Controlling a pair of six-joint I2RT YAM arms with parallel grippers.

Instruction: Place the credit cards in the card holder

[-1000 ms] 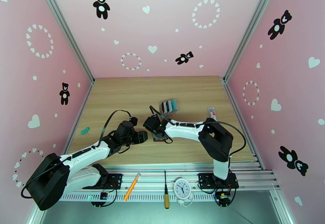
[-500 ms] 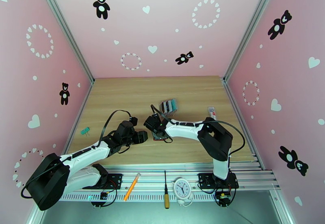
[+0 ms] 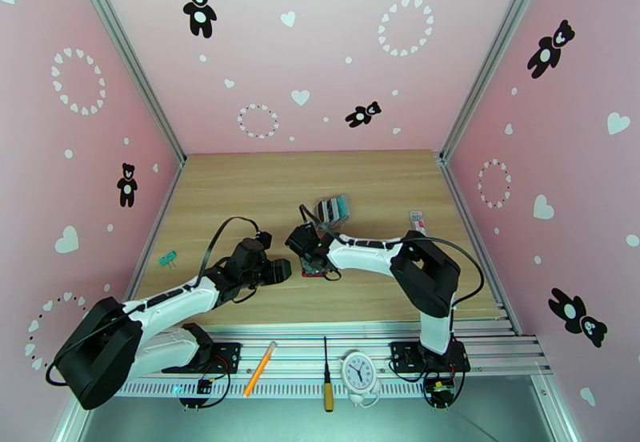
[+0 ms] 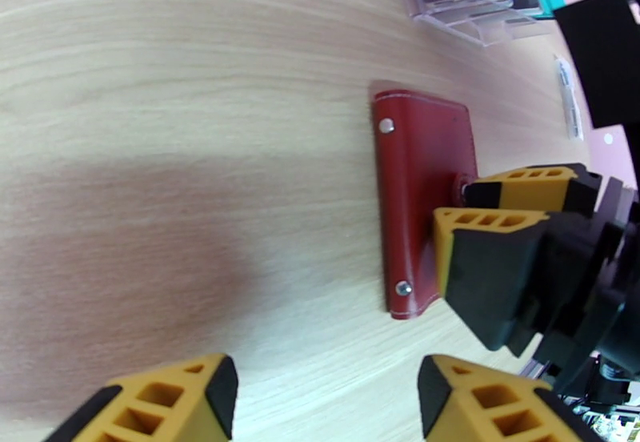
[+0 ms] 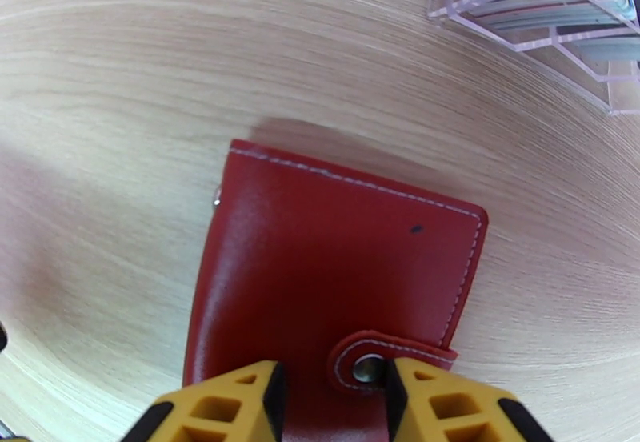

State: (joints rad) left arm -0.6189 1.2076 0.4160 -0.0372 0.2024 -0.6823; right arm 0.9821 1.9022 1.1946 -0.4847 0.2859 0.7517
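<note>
Dark-red leather folding card holder lies flat, mid-frame, on the wooden table; the right gripper straddles its snap tab (clamped or not, I cannot tell). Lower frame, the left gripper gapes empty.

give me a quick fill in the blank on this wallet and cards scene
1. The card holder is ____ and lies folded shut on the table.
2. The right hand straddles the holder's snap ____.
3. The clear stand holds the credit ____.
4. The left hand is open and holds ____.
Missing words: red, tab, cards, nothing.
</note>
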